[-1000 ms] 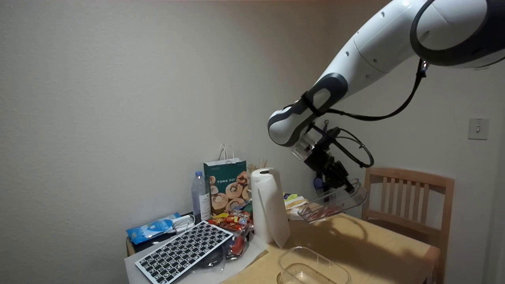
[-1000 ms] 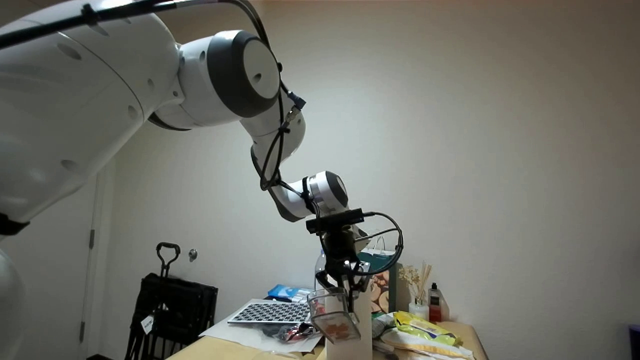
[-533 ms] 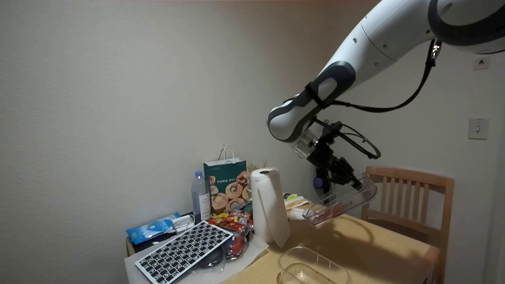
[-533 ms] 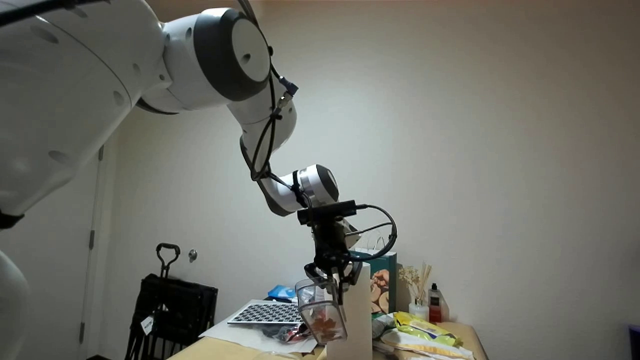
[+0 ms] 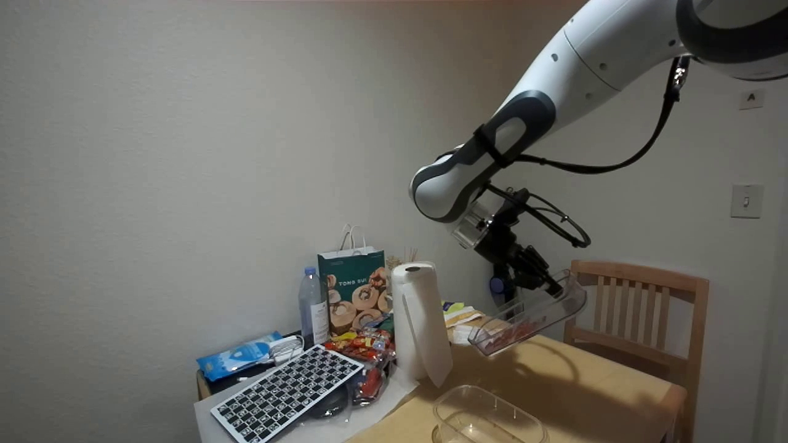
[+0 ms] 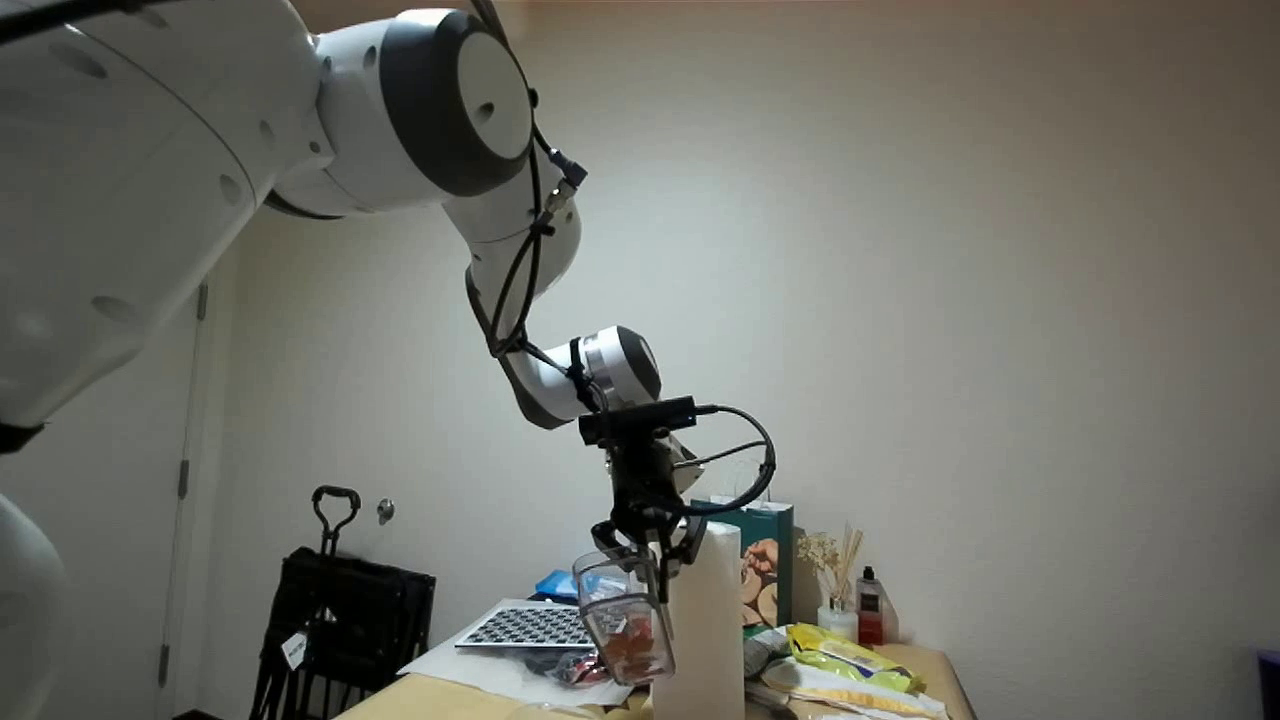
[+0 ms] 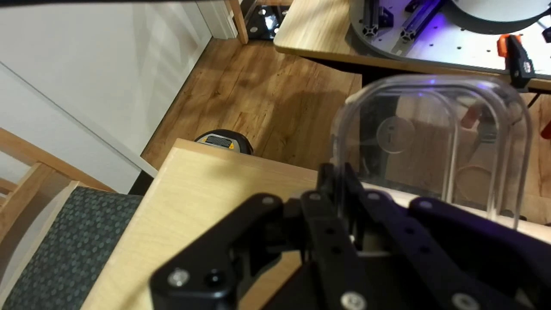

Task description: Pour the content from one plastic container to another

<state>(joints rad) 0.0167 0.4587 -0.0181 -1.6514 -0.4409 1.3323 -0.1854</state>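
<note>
In both exterior views my gripper [image 5: 557, 289] is shut on the wall of a clear plastic container [image 5: 535, 317], holding it in the air above the table. That container is tilted, with its low end away from the gripper. Reddish pieces [image 6: 636, 645] sit in the low end. A second clear plastic container [image 5: 492, 421] rests on the table, lower in that exterior view and partly cut off by the frame; no content can be made out in it. In the wrist view the clear wall [image 7: 340, 142] of the held container passes between my fingertips.
A paper towel roll [image 5: 420, 326] stands on the table [image 5: 585, 394], left of the held container. Behind it are a green paper bag [image 5: 354, 289], a bottle [image 5: 313, 307] and snack packets [image 5: 369, 344]. A checkered board [image 5: 289, 394] lies at the left; a wooden chair [image 5: 640, 307] stands at the right.
The held container has shifted slightly, to the left in one of the exterior views, and is tilted a little more steeply. It stays in the grip. The container on the table has not moved.
</note>
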